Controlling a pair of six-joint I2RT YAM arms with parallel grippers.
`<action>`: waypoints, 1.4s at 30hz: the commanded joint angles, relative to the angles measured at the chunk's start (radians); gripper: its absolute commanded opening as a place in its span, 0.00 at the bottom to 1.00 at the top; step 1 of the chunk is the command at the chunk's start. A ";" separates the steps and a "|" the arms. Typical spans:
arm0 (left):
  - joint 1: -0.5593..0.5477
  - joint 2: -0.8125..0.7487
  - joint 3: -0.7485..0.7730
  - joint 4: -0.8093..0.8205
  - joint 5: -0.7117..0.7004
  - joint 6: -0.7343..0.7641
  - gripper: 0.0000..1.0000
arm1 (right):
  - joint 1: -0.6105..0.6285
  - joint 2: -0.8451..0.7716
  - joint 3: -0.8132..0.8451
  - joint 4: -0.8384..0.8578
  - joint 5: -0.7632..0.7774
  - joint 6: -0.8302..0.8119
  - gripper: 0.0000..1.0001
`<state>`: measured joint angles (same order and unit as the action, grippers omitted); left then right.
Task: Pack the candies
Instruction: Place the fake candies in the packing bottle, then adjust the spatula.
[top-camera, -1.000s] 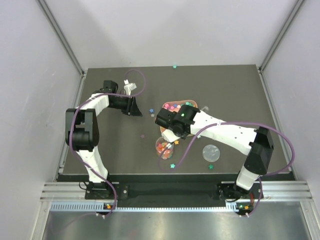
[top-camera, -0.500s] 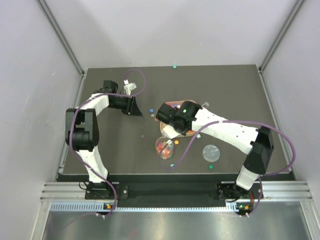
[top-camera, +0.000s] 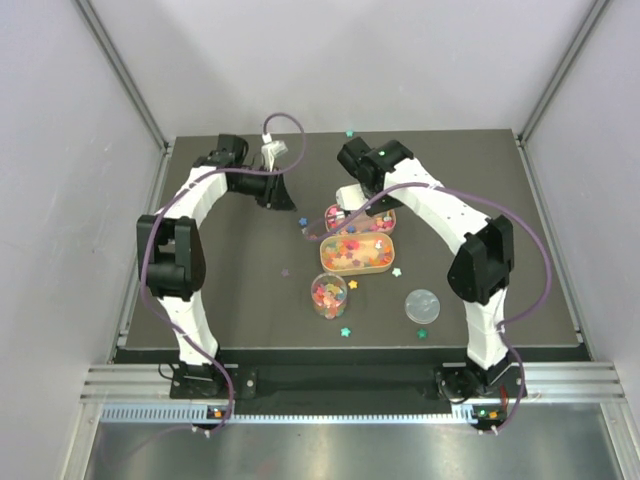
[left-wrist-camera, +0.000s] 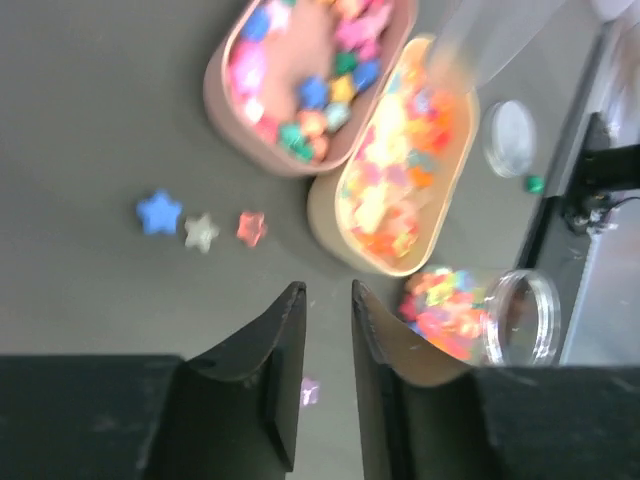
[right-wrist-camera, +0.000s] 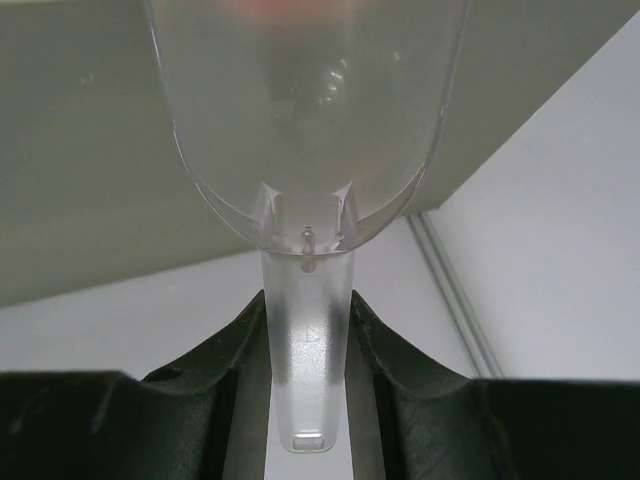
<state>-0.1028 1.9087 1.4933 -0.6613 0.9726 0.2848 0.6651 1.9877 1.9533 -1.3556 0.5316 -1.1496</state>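
The candies fill a pink tray (top-camera: 372, 214) and an orange tray (top-camera: 356, 254), and more lie in the clear round jar (top-camera: 328, 295) in front of them. My right gripper (right-wrist-camera: 307, 300) is shut on the handle of a clear scoop (right-wrist-camera: 305, 110), raised behind the trays at the table's back (top-camera: 349, 194). Whether candy lies in the scoop I cannot tell. My left gripper (left-wrist-camera: 328, 295) hovers left of the trays (top-camera: 285, 190), its jaws a narrow gap apart with nothing between them. Blue (left-wrist-camera: 158, 212), white (left-wrist-camera: 202, 232) and red (left-wrist-camera: 250, 228) stars lie loose beside the pink tray (left-wrist-camera: 225, 100).
The jar's clear lid (top-camera: 422, 305) lies right of the jar. Stray stars dot the mat: green ones at the back edge (top-camera: 349, 132) and near the front (top-camera: 346, 331), a yellow one (top-camera: 397, 271), a purple one (top-camera: 285, 270). Grey walls enclose the table.
My right arm swung up and back from over the jar and trays, carrying the scoop; both trays now show, the pink one only in part. My left gripper shifted slightly toward the back right.
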 joint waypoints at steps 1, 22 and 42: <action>-0.038 0.044 0.280 -0.119 0.126 -0.002 0.26 | 0.007 0.065 0.180 -0.039 -0.160 0.057 0.00; -0.209 0.167 0.392 -0.026 0.117 -0.179 0.00 | 0.054 0.039 0.254 0.161 -0.346 0.180 0.00; -0.222 0.220 0.420 -0.018 0.068 -0.170 0.00 | 0.062 -0.095 0.332 0.178 -0.633 0.298 0.00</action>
<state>-0.3115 2.1052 1.8969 -0.7063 1.0946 0.0948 0.7067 1.9434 2.2147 -1.2892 0.0349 -0.8753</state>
